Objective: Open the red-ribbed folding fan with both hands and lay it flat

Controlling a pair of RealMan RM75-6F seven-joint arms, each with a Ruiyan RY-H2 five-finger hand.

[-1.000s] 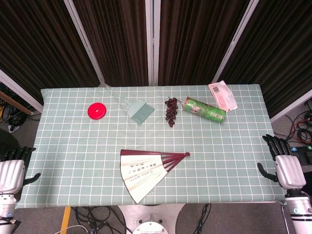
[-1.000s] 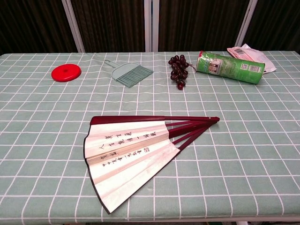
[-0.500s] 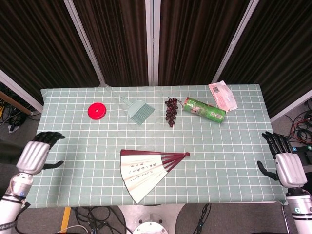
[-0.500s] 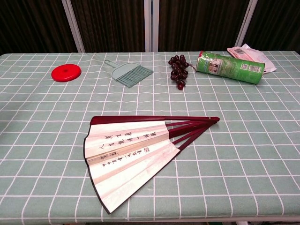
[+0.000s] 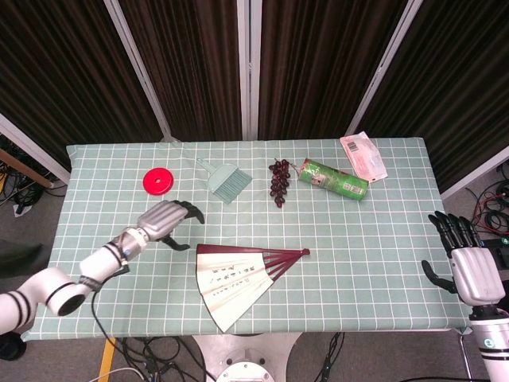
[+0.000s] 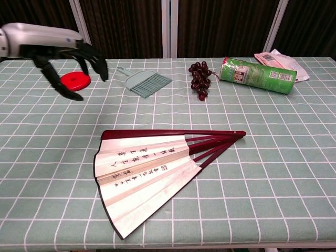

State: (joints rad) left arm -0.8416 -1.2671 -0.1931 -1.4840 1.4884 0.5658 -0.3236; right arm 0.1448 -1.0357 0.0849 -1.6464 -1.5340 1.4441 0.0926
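The folding fan (image 5: 238,278) (image 6: 149,168) lies partly spread on the checked cloth near the front edge, its red ribs meeting at a pivot on the right and its white leaf with writing fanning left and forward. My left hand (image 5: 165,220) (image 6: 63,52) hovers over the table up and left of the fan, fingers apart, holding nothing. My right hand (image 5: 465,267) stays off the table's right edge, fingers spread and empty; the chest view does not show it.
Along the back stand a red disc (image 5: 157,181) (image 6: 74,81), a teal dustpan brush (image 5: 227,180) (image 6: 144,83), a bunch of dark grapes (image 5: 279,180) (image 6: 200,79), a green can lying on its side (image 5: 333,180) (image 6: 257,75) and a pink packet (image 5: 363,155).
My left arm has swung in from beyond the table's left edge to over the cloth near the fan's left end. The right hand barely moved. The fan is unchanged.
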